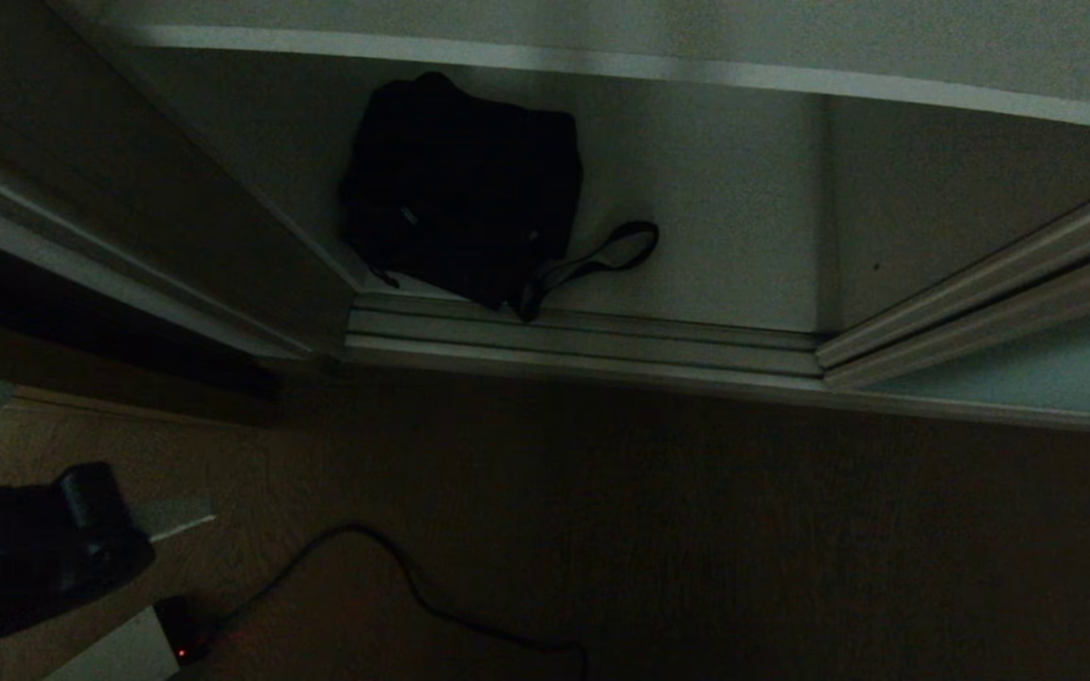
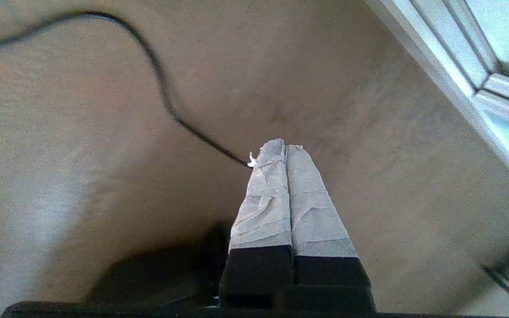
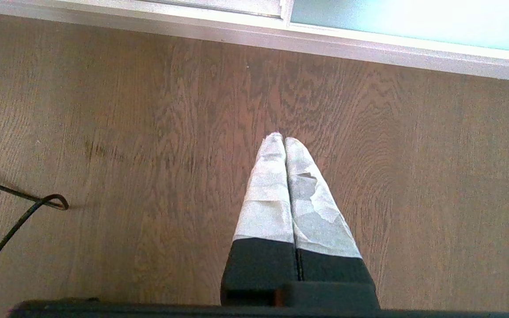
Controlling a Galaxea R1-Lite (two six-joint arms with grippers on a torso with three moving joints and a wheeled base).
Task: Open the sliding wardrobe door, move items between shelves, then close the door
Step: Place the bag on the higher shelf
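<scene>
The wardrobe stands open. A black fabric bag [image 1: 460, 189] lies on the lowest pale shelf [image 1: 725, 218], its strap loop [image 1: 616, 251] trailing toward the bottom track. Another shelf [image 1: 602, 61] spans above it. The pale teal sliding wardrobe door [image 1: 1028, 369] is pushed to the right and also shows in the wrist views [image 3: 413, 17]. My left arm [image 1: 81, 530] hangs low at the left over the floor, well short of the bag. Its gripper [image 2: 284, 145] is shut and empty. My right gripper [image 3: 283, 138] is shut and empty above the wood floor.
A silver bottom track [image 1: 583, 340] runs along the wardrobe's front. A black cable [image 1: 413, 586] snakes across the wooden floor, and a small white box with a red light [image 1: 181, 648] sits at the lower left. A dark wall panel [image 1: 129, 189] flanks the opening on the left.
</scene>
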